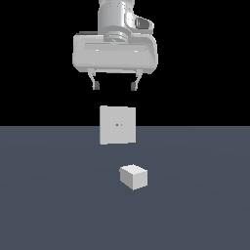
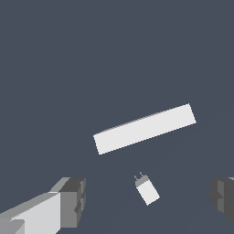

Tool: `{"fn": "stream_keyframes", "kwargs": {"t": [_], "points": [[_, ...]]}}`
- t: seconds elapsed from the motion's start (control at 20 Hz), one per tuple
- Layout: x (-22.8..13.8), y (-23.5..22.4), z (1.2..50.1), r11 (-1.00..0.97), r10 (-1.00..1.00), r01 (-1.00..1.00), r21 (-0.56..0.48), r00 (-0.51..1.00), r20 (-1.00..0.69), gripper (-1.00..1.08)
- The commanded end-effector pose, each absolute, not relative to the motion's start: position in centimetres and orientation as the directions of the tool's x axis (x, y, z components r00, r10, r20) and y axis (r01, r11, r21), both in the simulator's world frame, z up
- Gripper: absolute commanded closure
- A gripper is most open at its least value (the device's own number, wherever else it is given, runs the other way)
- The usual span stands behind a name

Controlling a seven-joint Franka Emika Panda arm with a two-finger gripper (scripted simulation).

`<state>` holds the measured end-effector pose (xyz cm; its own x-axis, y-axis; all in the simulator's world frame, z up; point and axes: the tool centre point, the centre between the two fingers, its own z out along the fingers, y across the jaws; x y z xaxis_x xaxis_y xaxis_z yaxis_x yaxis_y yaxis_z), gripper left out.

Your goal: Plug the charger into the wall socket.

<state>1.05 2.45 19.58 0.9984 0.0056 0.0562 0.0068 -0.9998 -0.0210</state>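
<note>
The charger (image 1: pixel 133 176) is a small white-grey cube lying on the dark floor, in front of the wall socket. In the wrist view the charger (image 2: pixel 147 189) shows two short prongs pointing toward the socket. The wall socket (image 1: pixel 117 125) is a flat upright square plate with two tiny dots at its centre; from above the wall socket (image 2: pixel 144 129) appears as a slanted white bar. My gripper (image 1: pixel 114 87) hangs open high above both, with nothing between its fingers (image 2: pixel 73 201).
A flat dark grey floor (image 1: pixel 49 195) spreads under everything, with black background behind it.
</note>
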Motion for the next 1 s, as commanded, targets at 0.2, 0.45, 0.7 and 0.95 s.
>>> {"fn": "stream_keyframes", "kwargs": {"t": [0.2,0.45,0.7,0.95], "points": [[0.9,2.4,19.4,-1.000,0.014,0.015,-0.021,0.998,0.059,-0.92],[0.1,2.4,18.7,-0.999,0.048,0.050,-0.022,0.996,0.070,-0.92],[-1.1,2.2,17.3,-0.994,0.107,0.110,-0.023,0.990,0.090,-0.92],[-2.7,1.8,15.5,-0.981,0.187,0.190,-0.023,0.976,0.117,-0.92]]}}
